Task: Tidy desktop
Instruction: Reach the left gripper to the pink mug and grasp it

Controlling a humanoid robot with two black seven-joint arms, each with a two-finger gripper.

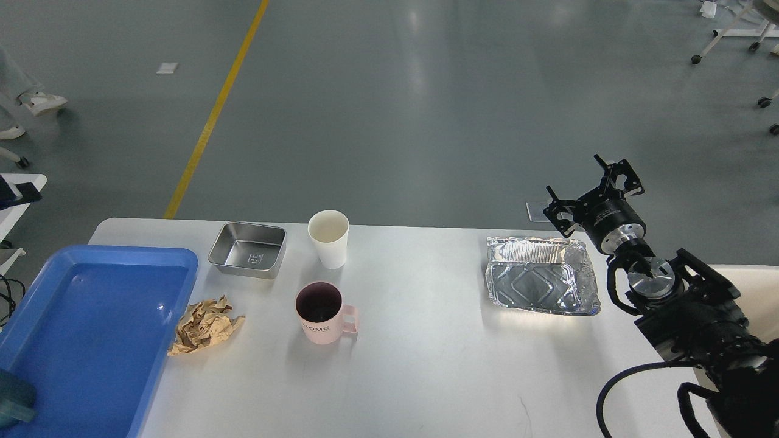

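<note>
The white desktop [426, 359] carries a foil tray [540, 275] at the right, a white paper cup [328, 238], a pink mug [320, 312] with a dark inside, a steel tin [248, 249] and a crumpled brown paper ball [204, 325]. My right gripper [588, 190] is open and empty, raised beyond the table's far right edge, just behind the foil tray. My left gripper is mostly out of view; only a black fingertip [12, 401] shows at the left edge.
A blue plastic tray [91, 328] lies at the left end of the table, overhanging it. A cream-white bin [751, 292] stands at the right behind my arm. A person's feet [33, 106] show far left on the floor.
</note>
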